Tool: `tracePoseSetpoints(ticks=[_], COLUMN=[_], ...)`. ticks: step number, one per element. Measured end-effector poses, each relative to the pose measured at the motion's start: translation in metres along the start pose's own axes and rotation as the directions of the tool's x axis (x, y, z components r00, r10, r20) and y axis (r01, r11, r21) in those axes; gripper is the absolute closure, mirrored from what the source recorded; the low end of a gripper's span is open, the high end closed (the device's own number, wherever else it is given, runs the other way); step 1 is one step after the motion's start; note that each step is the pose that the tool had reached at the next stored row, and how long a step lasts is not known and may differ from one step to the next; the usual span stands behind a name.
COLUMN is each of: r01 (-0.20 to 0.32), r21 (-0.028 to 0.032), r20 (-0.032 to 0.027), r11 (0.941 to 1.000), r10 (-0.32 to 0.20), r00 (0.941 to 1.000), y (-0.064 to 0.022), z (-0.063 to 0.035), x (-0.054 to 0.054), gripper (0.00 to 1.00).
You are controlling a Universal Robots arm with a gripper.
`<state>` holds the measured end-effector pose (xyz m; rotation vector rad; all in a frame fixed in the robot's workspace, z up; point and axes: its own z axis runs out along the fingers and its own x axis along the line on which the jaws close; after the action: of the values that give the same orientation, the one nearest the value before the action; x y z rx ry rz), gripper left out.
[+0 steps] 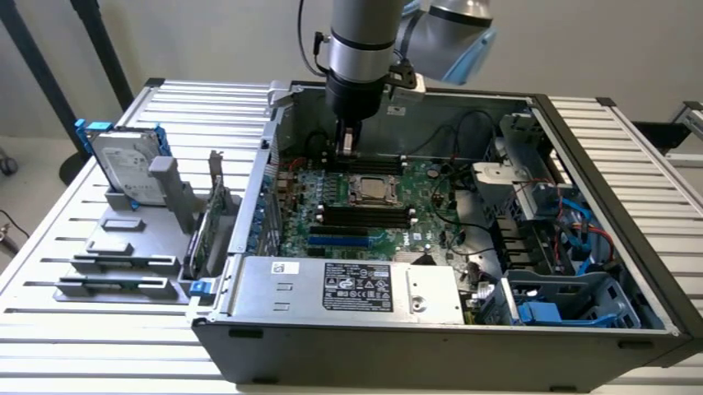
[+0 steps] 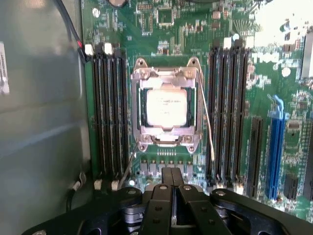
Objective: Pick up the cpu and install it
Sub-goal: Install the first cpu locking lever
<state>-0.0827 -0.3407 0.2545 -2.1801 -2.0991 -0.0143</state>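
Observation:
The cpu [image 2: 166, 108], a small square chip with a silver top, lies inside the metal socket frame [image 2: 138, 104] on the green motherboard [image 2: 161, 29]. In the exterior view the cpu [image 1: 377, 191] sits at the middle of the board inside the open computer case [image 1: 439, 333]. My gripper [image 1: 347, 150] hangs above the board, just behind the socket and clear of the chip. Its black fingers [image 2: 164, 193] are pressed together with nothing showing between them, so my gripper [image 2: 171, 182] is shut.
Black memory slots [image 2: 108, 112] flank the socket on both sides, and a thin wire lever [image 2: 208, 122] runs beside it. A power supply [image 1: 351, 288] fills the case front; a drive cage [image 1: 549, 206] and cables stand at the exterior view's right. A blue-framed hard drive [image 1: 121, 164] and grey blocks [image 1: 115, 263] stand outside the case.

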Motion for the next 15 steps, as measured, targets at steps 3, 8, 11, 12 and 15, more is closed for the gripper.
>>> tracePoseSetpoints(ticks=[3,8,11,12,15], r01=[-0.006,-0.079,-0.132,-0.150,-0.203], r21=[-0.0005,-0.0066,-0.0108,-0.0121,-0.0158], r20=[-0.0006,-0.0064,-0.0110,-0.0125,-0.0176], r11=[1.0000,0.9969,0.9912,0.9886,0.9791], r10=[0.006,0.079,0.132,0.150,0.203], r00=[1.0000,0.9969,0.9912,0.9886,0.9791], y=[-0.0093,-0.0099,-0.0097,-0.0096,-0.0095], z=[0.0013,0.0044,0.0073,0.0082,0.0101], x=[-0.0004,-0.0007,-0.0010,-0.0011,-0.0013], gripper=[0.89,0.89,0.89,0.89,0.89])
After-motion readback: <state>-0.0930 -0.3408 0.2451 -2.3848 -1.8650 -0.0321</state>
